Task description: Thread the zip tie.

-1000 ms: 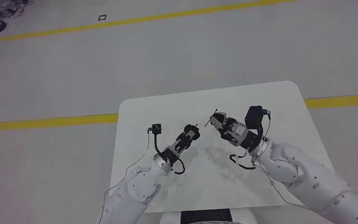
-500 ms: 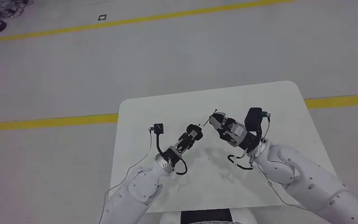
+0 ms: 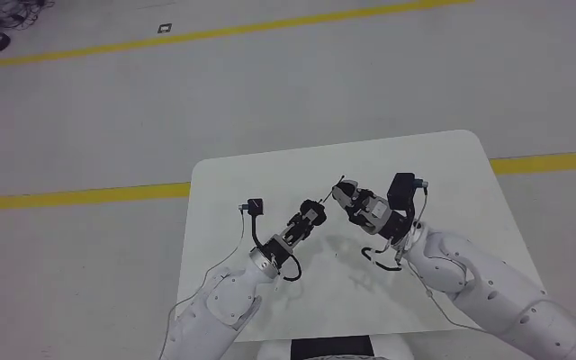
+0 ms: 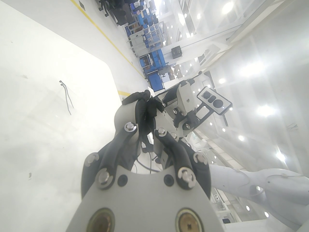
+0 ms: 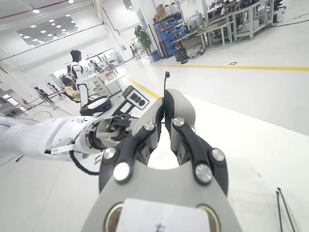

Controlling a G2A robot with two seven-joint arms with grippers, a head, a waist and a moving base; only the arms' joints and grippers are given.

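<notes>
Zip tie (image 5: pixel 165 83) upright in tight grip of right end effector (image 5: pixel 164 102).

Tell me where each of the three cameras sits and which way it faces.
Top view: above the arms, facing down at the table; left gripper and right gripper show close together.
Left wrist view: on the left wrist, facing past its own gripper toward the right arm and the ceiling.
Right wrist view: on the right wrist, facing past its own gripper, shut on the zip tie, across the hall; the left arm shows alongside.
Shared: both wrist views catch the loose zip ties on the table.
</notes>
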